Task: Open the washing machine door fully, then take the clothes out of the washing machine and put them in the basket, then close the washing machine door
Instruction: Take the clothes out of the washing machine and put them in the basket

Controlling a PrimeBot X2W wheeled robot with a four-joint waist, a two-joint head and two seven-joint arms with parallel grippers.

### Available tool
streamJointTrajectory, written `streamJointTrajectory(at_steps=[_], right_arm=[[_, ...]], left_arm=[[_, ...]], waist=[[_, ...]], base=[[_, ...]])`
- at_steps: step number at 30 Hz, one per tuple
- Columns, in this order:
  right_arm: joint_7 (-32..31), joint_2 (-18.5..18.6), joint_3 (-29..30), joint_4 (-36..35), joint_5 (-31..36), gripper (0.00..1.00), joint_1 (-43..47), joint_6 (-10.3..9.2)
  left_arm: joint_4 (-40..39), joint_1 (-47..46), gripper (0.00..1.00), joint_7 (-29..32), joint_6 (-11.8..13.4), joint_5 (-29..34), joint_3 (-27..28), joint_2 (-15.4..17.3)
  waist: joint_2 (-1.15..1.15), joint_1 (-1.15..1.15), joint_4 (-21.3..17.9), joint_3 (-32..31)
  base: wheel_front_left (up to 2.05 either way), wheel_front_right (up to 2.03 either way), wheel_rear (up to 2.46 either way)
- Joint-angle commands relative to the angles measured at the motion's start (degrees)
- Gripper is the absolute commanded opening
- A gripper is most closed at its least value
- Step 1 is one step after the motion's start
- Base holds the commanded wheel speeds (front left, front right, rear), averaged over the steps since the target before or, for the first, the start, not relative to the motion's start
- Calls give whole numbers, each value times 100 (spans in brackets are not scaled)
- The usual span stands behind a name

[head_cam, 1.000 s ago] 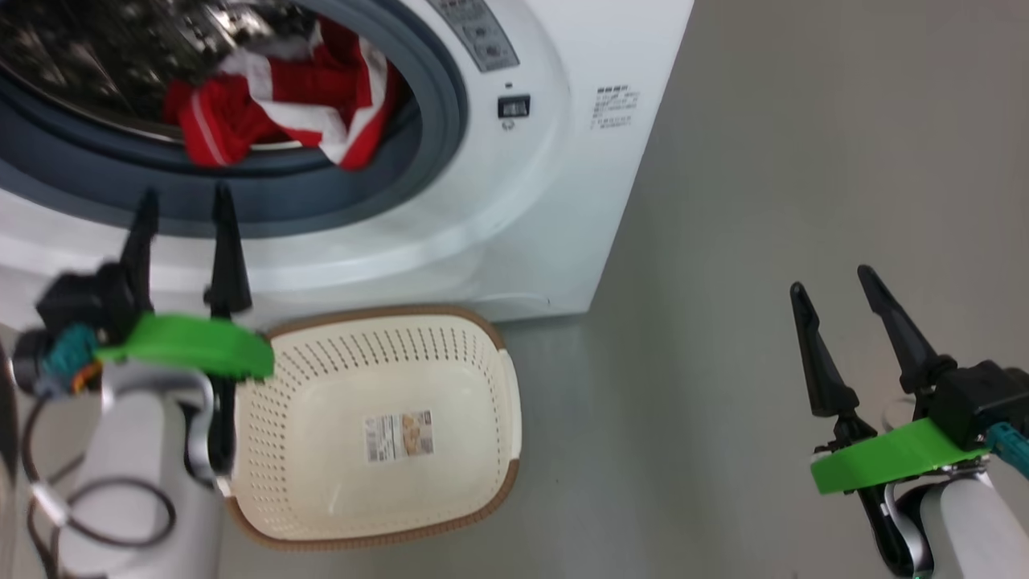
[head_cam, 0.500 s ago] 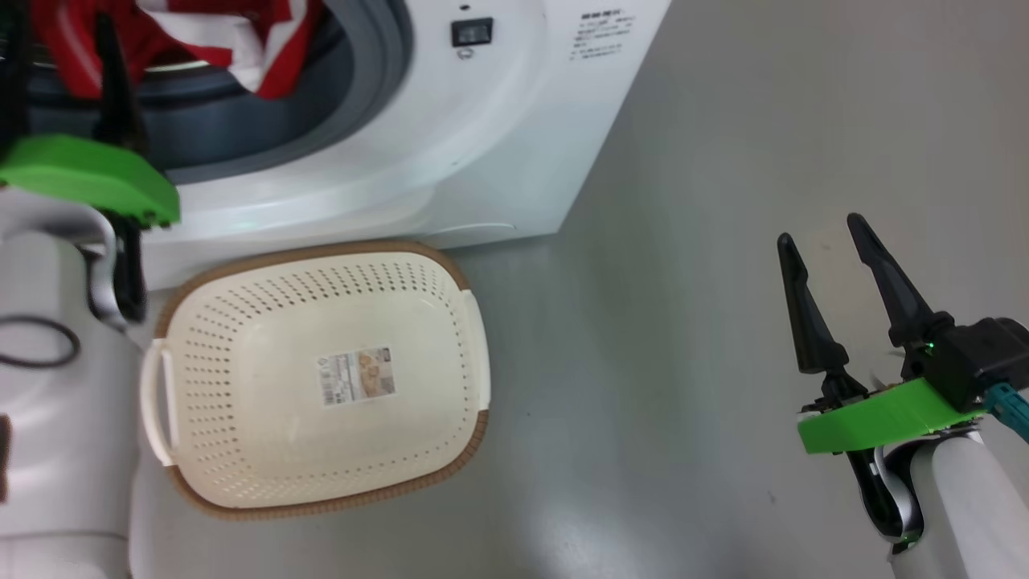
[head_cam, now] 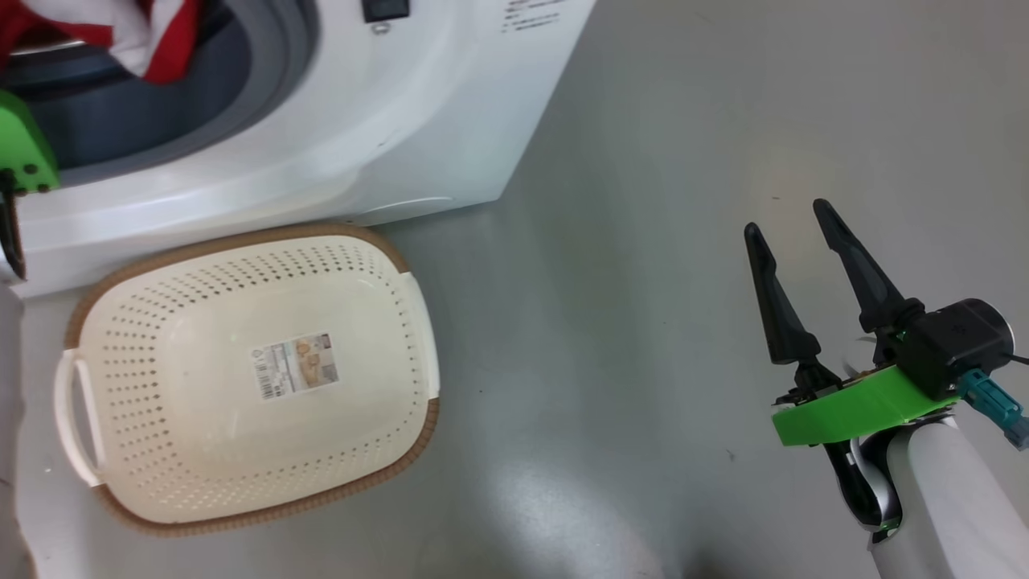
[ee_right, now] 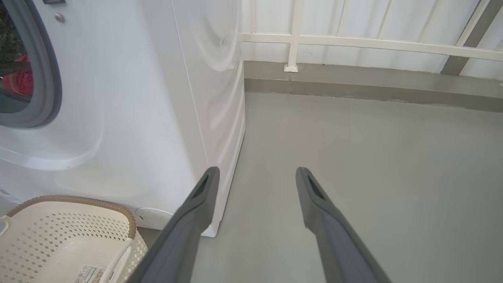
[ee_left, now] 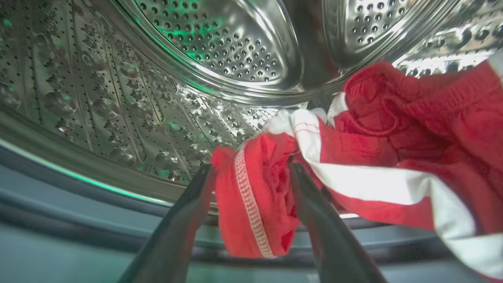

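The white washing machine (head_cam: 386, 121) stands with its mouth uncovered; its door is out of view. Red clothes (head_cam: 153, 40) with white stripes lie at the front of the steel drum (ee_left: 216, 47). My left gripper (ee_left: 251, 169) is open inside the drum mouth, a fold of the red clothes (ee_left: 259, 204) between its fingers. The cream basket (head_cam: 241, 237) sits on the floor against the machine's base, with only a sticker on its floor. Far to the right, my right gripper (head_cam: 786, 221) hangs open over bare floor, holding nothing. In the right wrist view, that gripper (ee_right: 255, 173) points past the machine's corner.
Grey floor (head_cam: 643, 241) stretches to the right of the machine and basket. A low kerb and white railing (ee_right: 353, 39) close the far side. The grey rubber ring (head_cam: 265, 88) circles the drum mouth. The left arm's green mount (head_cam: 20, 153) shows at the left edge.
The head camera has swung, sliding machine and basket up and left in its view. My left gripper has reached forward into the drum mouth onto the clothes. Both grippers stay open.
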State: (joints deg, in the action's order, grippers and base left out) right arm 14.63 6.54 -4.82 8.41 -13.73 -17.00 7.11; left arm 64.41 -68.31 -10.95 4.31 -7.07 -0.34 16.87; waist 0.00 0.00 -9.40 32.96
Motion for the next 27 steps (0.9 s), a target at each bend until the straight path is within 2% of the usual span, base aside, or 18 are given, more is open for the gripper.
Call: streamJointTrajectory(at_steps=[1, 4, 8, 9, 10, 11, 18, 23, 27], right_arm=[[37, 27, -144, -95, -63, 100, 10, 37], [37, 11, -187, -78, -86, 100, 6, 37], [37, -23, -216, -64, -113, 100, -3, 37], [37, -30, -217, -59, -119, 100, -5, 37], [37, -36, -221, -55, -123, 100, -9, 37], [37, -41, -224, -48, -125, 100, -13, 37], [37, -93, -174, 22, -129, 100, -35, 37], [37, -128, -146, 52, -129, 100, -7, 37], [37, -147, -58, 45, -151, 100, 20, 37]], left_arm=[[20, -113, 100, 115, 103, 146, -36, 353], [358, -236, 100, 516, 220, 329, -215, 504], [551, -347, 100, 717, 376, 577, -463, 675], [578, -359, 97, 747, 384, 617, -512, 700], [603, -365, 24, 771, 383, 645, -552, 720], [624, -364, 0, 784, 371, 661, -583, 736], [559, -305, 0, 247, 427, 666, -700, 759], [398, -48, 0, -223, 438, 402, -528, 679], [220, 206, 0, -345, 392, 241, -425, 639]], waist=[[0, 0, -116, 67], [0, 0, -202, 100], [0, 0, -281, 128], [0, 0, -296, 136], [0, 0, -310, 142], [0, 0, -322, 144], [0, 0, -306, 97], [0, 0, -252, -43], [0, 0, -203, -123]], base=[[0, 0, 0], [0, 0, 0], [0, 0, 0], [0, 0, 0], [0, 0, 0], [0, 0, 0], [0, 0, 0], [0, 0, 0], [0, 0, 0]])
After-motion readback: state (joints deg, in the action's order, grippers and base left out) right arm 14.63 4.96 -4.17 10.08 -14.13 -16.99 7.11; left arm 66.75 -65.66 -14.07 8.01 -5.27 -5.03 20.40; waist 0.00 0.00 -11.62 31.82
